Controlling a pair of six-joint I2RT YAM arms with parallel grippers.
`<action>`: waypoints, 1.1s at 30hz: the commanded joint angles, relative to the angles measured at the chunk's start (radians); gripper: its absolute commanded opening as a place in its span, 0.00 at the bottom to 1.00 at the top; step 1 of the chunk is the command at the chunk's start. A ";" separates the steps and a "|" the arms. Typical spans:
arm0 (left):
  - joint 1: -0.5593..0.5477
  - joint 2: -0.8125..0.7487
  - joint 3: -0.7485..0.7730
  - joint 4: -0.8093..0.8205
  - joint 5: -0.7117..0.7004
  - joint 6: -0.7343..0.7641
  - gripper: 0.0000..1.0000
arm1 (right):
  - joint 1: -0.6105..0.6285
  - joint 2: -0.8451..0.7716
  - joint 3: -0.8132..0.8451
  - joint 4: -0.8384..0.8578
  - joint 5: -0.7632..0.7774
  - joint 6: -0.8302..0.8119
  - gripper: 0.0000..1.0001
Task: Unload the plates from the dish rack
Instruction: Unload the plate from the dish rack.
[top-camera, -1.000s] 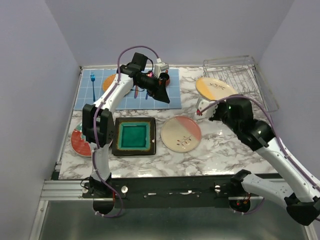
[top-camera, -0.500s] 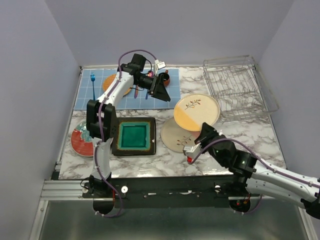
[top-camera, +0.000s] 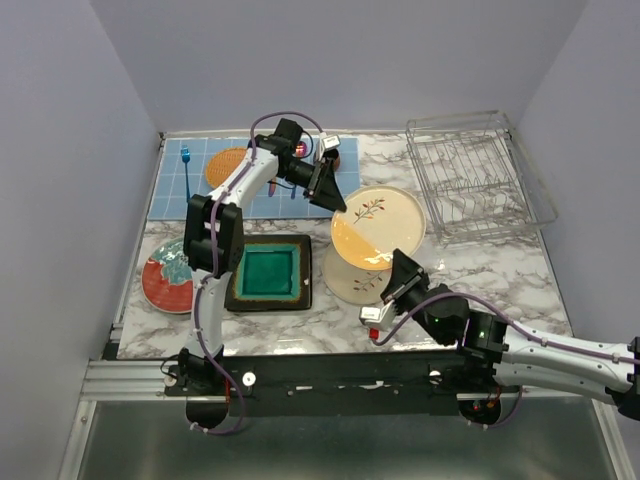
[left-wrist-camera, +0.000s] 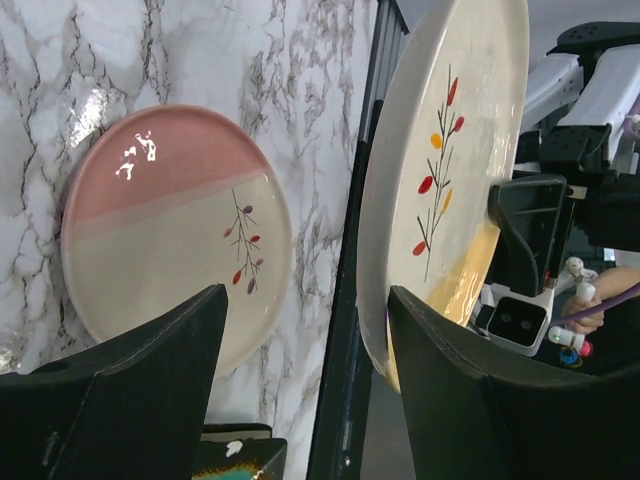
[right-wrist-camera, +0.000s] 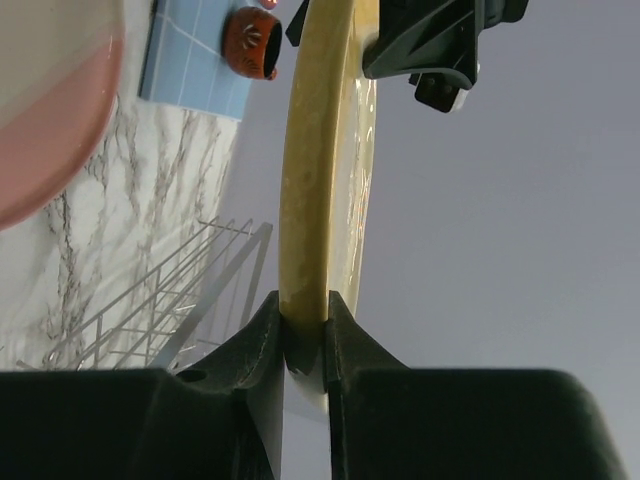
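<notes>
My right gripper (top-camera: 398, 272) is shut on the rim of the round cream-yellow plate with a sprig (top-camera: 378, 224) and holds it tilted above a pink-and-cream plate (top-camera: 352, 281) on the table. In the right wrist view the jaws (right-wrist-camera: 305, 330) pinch the plate's edge (right-wrist-camera: 318, 150). My left gripper (top-camera: 327, 186) is open at the plate's far-left rim. In the left wrist view (left-wrist-camera: 305, 300) the plate (left-wrist-camera: 440, 170) stands just inside the right finger (left-wrist-camera: 500, 390). The dish rack (top-camera: 478, 178) at the back right holds no plates.
A square dark plate with teal centre (top-camera: 268, 273) and a red plate with teal centre (top-camera: 168, 282) lie at the front left. An orange woven disc (top-camera: 230, 165) and a blue utensil (top-camera: 185, 160) lie on the blue mat (top-camera: 175, 195). A small brown bowl (right-wrist-camera: 252, 30) is at the back.
My right arm has carried the cream-yellow plate from beside the rack left to the middle, over the pink-and-cream plate. My left gripper has barely moved and is now at the plate's rim.
</notes>
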 joint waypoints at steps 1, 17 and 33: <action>-0.020 0.030 0.049 -0.015 0.011 0.023 0.73 | 0.044 -0.033 0.003 0.184 0.068 -0.083 0.01; -0.072 0.034 0.048 0.026 0.087 -0.032 0.69 | 0.081 -0.045 -0.088 0.238 0.041 -0.102 0.01; -0.103 0.011 -0.099 0.095 0.164 -0.076 0.33 | 0.081 -0.076 -0.140 0.291 0.013 -0.155 0.01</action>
